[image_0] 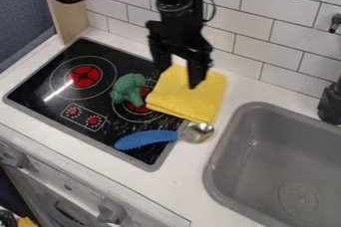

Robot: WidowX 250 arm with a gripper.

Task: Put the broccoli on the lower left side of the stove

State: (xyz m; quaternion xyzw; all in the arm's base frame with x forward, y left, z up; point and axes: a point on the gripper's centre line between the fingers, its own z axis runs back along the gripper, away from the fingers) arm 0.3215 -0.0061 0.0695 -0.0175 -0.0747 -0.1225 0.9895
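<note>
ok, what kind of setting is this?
Looks like a toy kitchen: there's a flat black stove, a grey sink set into the white counter, and a tiled wall behind.

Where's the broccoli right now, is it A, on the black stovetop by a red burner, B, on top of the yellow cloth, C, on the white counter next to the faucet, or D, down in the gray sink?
A, since the broccoli rests on the black stovetop, hiding part of a red burner from view.
</note>
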